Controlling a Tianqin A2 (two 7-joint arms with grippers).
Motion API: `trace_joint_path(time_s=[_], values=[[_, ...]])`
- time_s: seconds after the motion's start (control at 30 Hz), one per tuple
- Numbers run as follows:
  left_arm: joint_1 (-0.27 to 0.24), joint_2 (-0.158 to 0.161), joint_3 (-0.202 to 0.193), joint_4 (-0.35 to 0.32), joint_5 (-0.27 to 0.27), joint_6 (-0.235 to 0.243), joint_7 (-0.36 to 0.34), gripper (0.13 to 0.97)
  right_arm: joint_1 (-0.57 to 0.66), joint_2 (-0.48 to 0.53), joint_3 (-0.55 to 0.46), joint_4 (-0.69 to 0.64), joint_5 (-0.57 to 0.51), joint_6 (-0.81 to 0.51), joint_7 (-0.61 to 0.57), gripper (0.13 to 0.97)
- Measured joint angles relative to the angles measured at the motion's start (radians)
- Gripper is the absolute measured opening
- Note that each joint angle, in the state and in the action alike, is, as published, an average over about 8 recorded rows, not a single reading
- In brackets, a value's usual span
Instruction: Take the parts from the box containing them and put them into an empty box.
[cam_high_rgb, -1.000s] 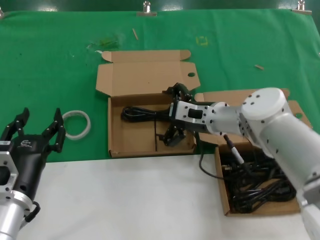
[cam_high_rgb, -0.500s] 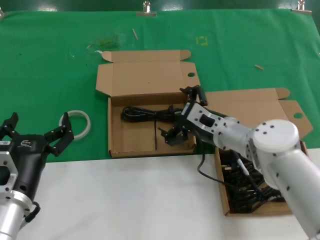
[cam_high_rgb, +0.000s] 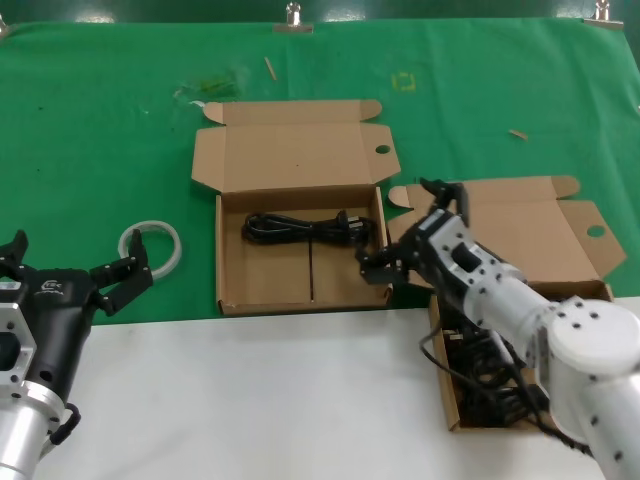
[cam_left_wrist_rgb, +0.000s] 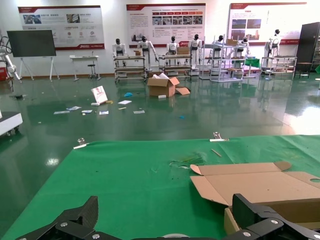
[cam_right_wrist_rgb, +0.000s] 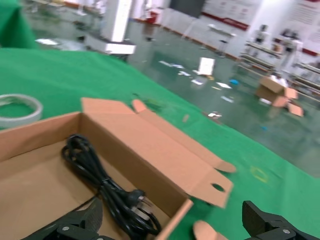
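The empty box (cam_high_rgb: 268, 283), lid open at the back, holds one black coiled cable bundle (cam_high_rgb: 300, 228) along its far wall; the right wrist view shows that bundle (cam_right_wrist_rgb: 102, 182) too. The box containing the parts (cam_high_rgb: 447, 385) stands to its right with several black cables (cam_high_rgb: 500, 385) in it, partly hidden by my right arm. My right gripper (cam_high_rgb: 406, 233) hovers open and empty between the two boxes, at the left box's right wall (cam_right_wrist_rgb: 176, 222). My left gripper (cam_high_rgb: 70, 262) waits open at the near left, with nothing in it (cam_left_wrist_rgb: 167, 220).
A white ring (cam_high_rgb: 160, 229) lies on the green cloth (cam_high_rgb: 100, 130) left of the boxes, just beyond my left fingers. A white strip (cam_high_rgb: 250, 400) runs along the table's front. Both lids (cam_high_rgb: 295, 150) (cam_high_rgb: 520, 225) stand open towards the back.
My right gripper has drawn back out of the left box, moving right towards the other box, and the cable bundle stays behind. My left gripper has spread wider.
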Motion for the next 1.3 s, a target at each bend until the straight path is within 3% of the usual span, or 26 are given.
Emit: trace_joint_path(time_s=[0.27, 0.97, 1.3], values=[[0.0, 0.0, 0.0, 0.0, 0.0, 0.0, 0.0, 0.961, -0.134, 0.032, 0.055, 0.168, 0.041, 0.077, 0.082, 0.966], [0.0, 0.0, 0.0, 0.0, 0.0, 0.0, 0.0, 0.966, -0.477, 0.114, 0.196, 0.597, 0.148, 0.273, 0.292, 0.966], [0.0, 0.0, 0.0, 0.0, 0.0, 0.0, 0.0, 0.966, -0.521, 0.125, 0.214, 0.655, 0.162, 0.3, 0.32, 0.966]])
